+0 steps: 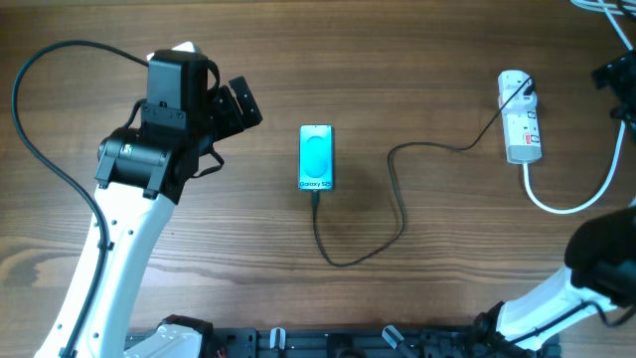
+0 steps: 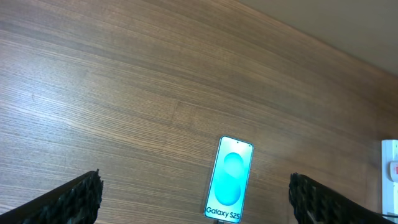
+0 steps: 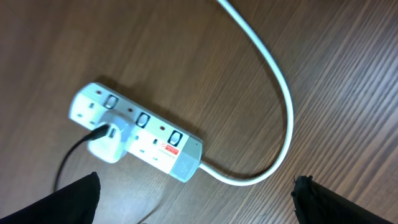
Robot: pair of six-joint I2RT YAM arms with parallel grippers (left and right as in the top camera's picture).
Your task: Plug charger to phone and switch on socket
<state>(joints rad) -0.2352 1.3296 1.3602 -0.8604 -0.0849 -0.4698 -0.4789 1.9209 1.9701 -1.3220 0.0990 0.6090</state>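
Note:
The phone (image 1: pixel 316 157) lies flat mid-table with its turquoise screen up; it also shows in the left wrist view (image 2: pixel 230 180). The thin black charger cable (image 1: pixel 397 199) runs from the phone's near short edge, loops, and reaches a white plug (image 3: pixel 109 142) seated in the white socket strip (image 1: pixel 519 119), which also shows in the right wrist view (image 3: pixel 146 134). My left gripper (image 1: pixel 238 104) is open and empty, left of the phone, with its fingers wide in the left wrist view (image 2: pixel 196 199). My right gripper (image 1: pixel 618 80) is open and empty, above and beside the socket (image 3: pixel 205 202).
The socket's thick white lead (image 1: pixel 566 204) curves off toward the right edge; it also shows in the right wrist view (image 3: pixel 280 99). My right arm's base (image 1: pixel 556 298) is at the bottom right. My left arm (image 1: pixel 129 219) crosses the left side. The table is wood.

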